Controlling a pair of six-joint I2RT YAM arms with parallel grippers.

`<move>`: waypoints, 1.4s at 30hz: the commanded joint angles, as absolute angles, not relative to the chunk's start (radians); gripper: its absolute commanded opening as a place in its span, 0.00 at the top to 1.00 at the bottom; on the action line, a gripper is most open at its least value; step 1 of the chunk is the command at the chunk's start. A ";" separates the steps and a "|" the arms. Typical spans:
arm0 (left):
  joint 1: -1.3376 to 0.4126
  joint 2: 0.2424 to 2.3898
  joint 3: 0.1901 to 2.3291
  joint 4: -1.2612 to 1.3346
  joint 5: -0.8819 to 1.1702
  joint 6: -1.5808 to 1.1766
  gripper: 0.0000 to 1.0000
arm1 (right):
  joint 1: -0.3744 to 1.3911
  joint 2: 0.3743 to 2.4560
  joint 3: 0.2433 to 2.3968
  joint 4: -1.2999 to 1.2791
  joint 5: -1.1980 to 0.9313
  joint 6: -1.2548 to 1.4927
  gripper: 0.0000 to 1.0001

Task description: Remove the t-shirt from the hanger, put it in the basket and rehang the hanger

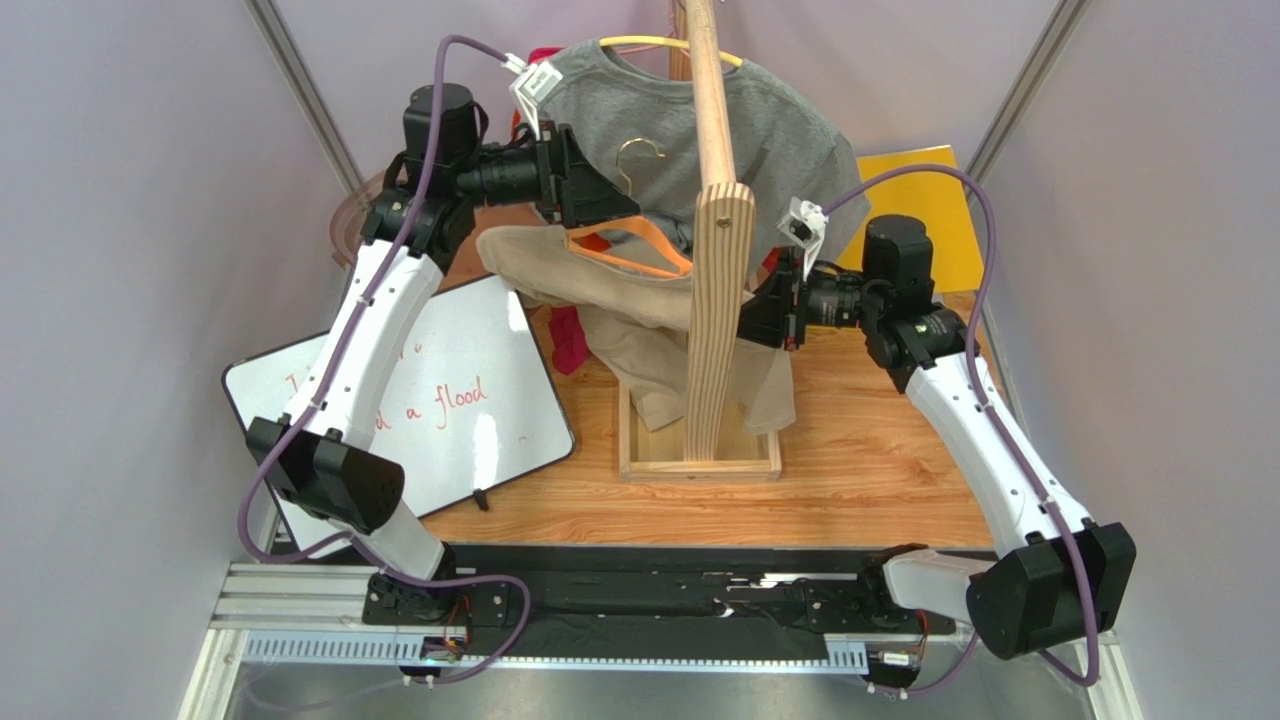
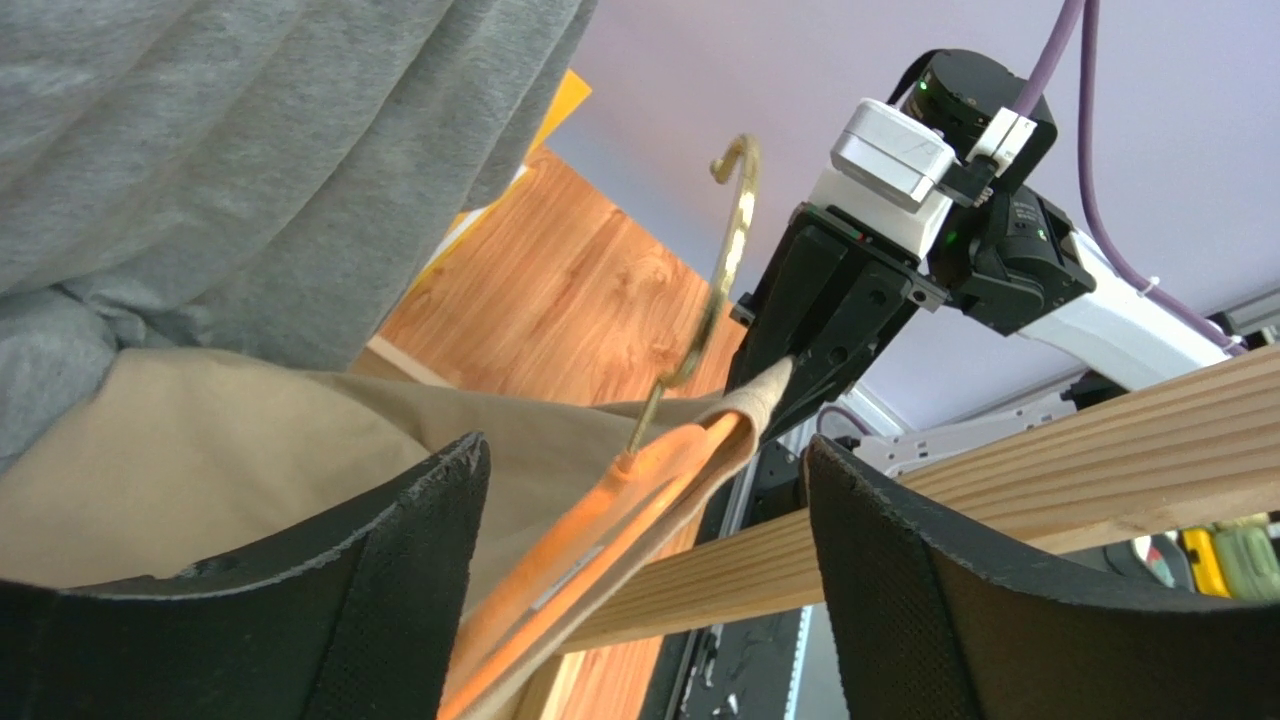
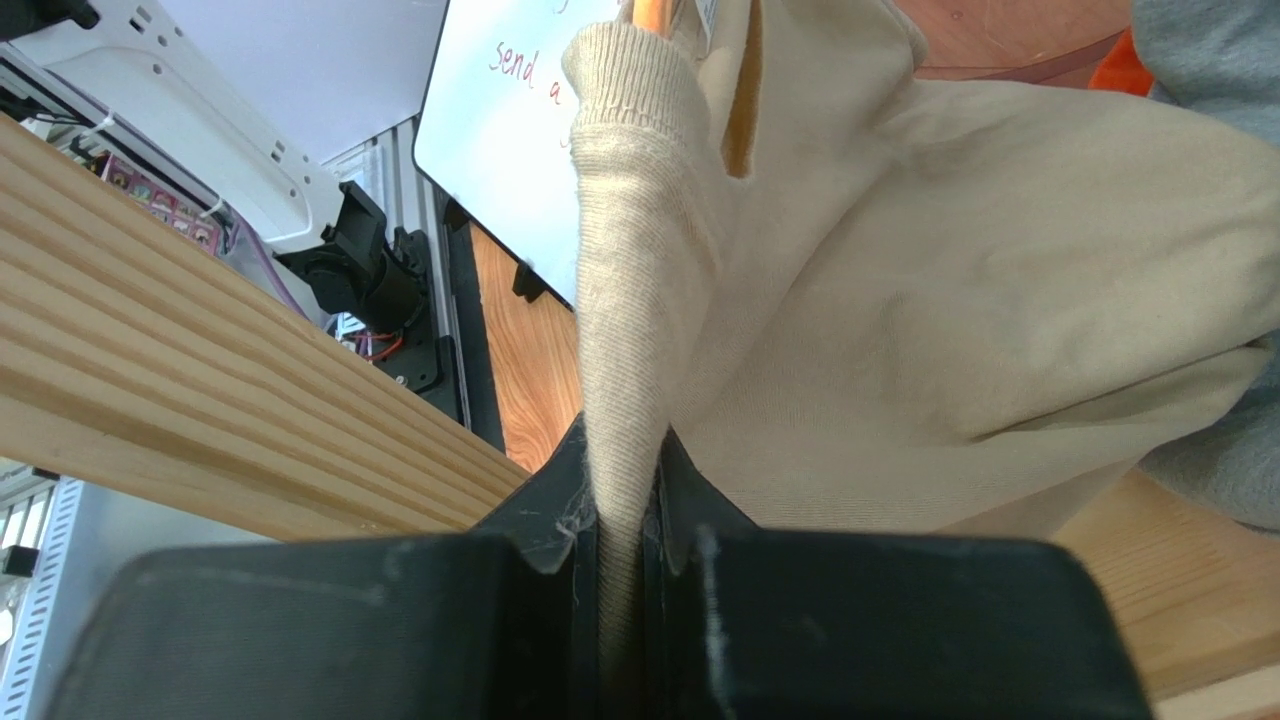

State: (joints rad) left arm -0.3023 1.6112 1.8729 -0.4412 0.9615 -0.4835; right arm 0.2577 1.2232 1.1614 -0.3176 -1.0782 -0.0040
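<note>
My right gripper (image 3: 619, 518) pinches a ribbed edge of the t-shirt (image 3: 977, 300) while my left gripper (image 2: 646, 458), open, seemingly straddles the hanger (image 1: 661, 255), whose length runs toward the right one.

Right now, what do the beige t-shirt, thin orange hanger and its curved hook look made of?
The beige t-shirt: matte knit cotton, probably; ribbed edge, soft wrinkles. The orange hanger: smooth plastic, seemingly; translucent sheen. The hook: brass-coloured metal; glossy glint.

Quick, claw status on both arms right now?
Left claw: open, straddling the hanger, not gripping it.
Right claw: closed on the t-shirt.
</note>
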 commanded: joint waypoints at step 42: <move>-0.385 1.399 1.700 -0.267 0.772 -0.561 1.00 | 0.258 0.911 1.123 -0.499 -0.305 0.258 0.16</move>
State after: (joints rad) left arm -0.3862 1.4250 1.6867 -0.2737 0.7677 -0.5694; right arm 0.2604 0.9539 1.1458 -0.4747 -0.3653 0.2581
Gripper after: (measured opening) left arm 0.008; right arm 0.843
